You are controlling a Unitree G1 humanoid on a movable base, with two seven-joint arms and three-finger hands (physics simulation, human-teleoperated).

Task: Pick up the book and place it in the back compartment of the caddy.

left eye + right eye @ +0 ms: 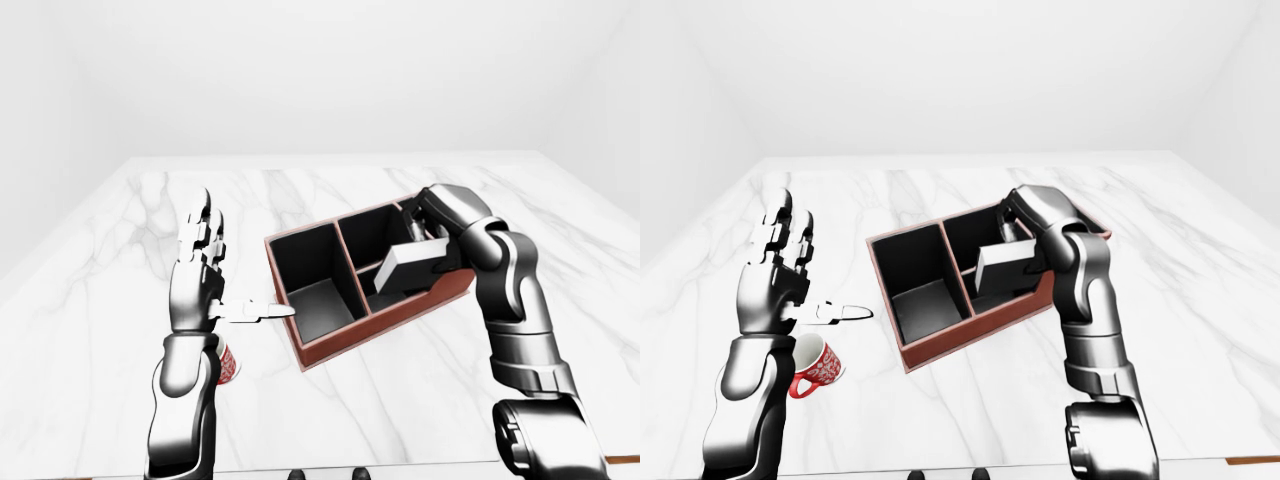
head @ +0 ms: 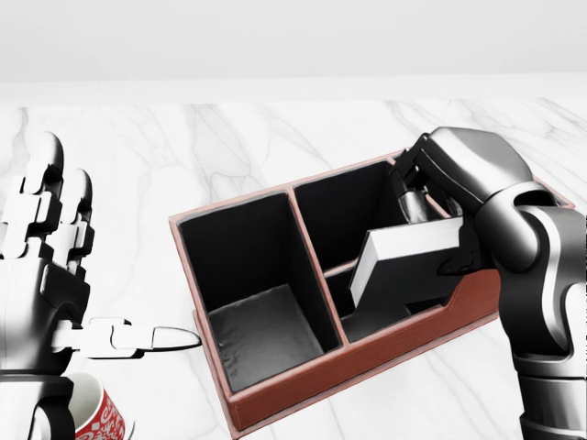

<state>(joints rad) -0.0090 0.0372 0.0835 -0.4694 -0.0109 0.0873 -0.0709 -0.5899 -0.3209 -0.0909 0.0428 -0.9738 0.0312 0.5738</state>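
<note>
The book (image 2: 404, 266), dark-covered with white page edges, hangs tilted over the middle of the caddy (image 2: 303, 378), above its small lower compartment. My right hand (image 2: 433, 231) is shut on it, fingers gripping its upper right end. The caddy is a red-brown box with black compartments: a large one at the left of the head view, two smaller ones in the middle, and a right part hidden by my right arm. My left hand (image 2: 101, 275) stands open left of the caddy, fingers up, thumb pointing at the caddy's wall, holding nothing.
A red and white mug (image 1: 818, 368) lies on the white marble table (image 2: 229, 147) below my left hand. The table's far edge meets a plain white wall at the top of the head view.
</note>
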